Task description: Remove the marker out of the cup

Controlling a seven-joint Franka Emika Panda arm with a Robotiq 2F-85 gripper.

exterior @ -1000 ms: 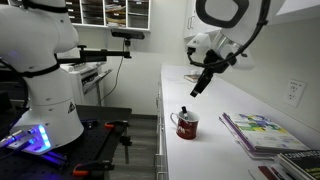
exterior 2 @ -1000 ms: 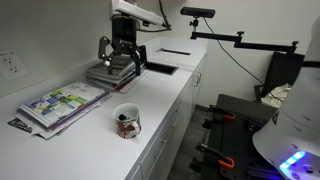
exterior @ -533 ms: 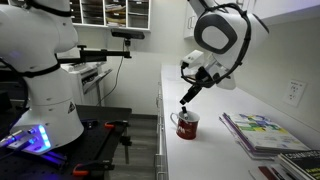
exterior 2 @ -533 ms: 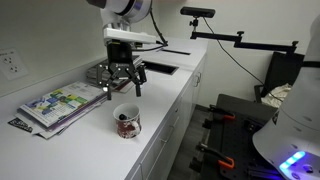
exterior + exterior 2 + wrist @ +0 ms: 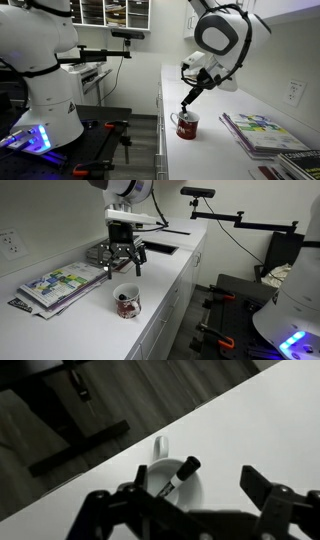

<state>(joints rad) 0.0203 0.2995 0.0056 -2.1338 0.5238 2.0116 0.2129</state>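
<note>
The dark red cup (image 5: pixel 186 125) with a white pattern stands on the white counter near its front edge; it also shows in the other exterior view (image 5: pixel 127 302). The dark marker (image 5: pixel 183 113) leans inside it with its tip sticking out above the rim. In the wrist view the marker (image 5: pixel 178 475) lies slanted in the cup's white inside (image 5: pixel 158 472), cap end up and to the right. My gripper (image 5: pixel 185 99) hangs just above the cup, open and empty (image 5: pixel 125 268). In the wrist view the gripper (image 5: pixel 200 485) has its jaws spread wide, one on each side of the marker.
Colourful magazines (image 5: pixel 262 132) lie on the counter beside the cup (image 5: pixel 60 283). A stack of papers (image 5: pixel 108 252) and a dark tray (image 5: pixel 160 248) sit farther along the counter. The counter's front edge (image 5: pixel 160 110) drops to the floor. A white robot base (image 5: pixel 40 80) stands off the counter.
A second ago the gripper was higher and farther back along the counter; it has come down over the cup. In the last half second it has barely moved.
</note>
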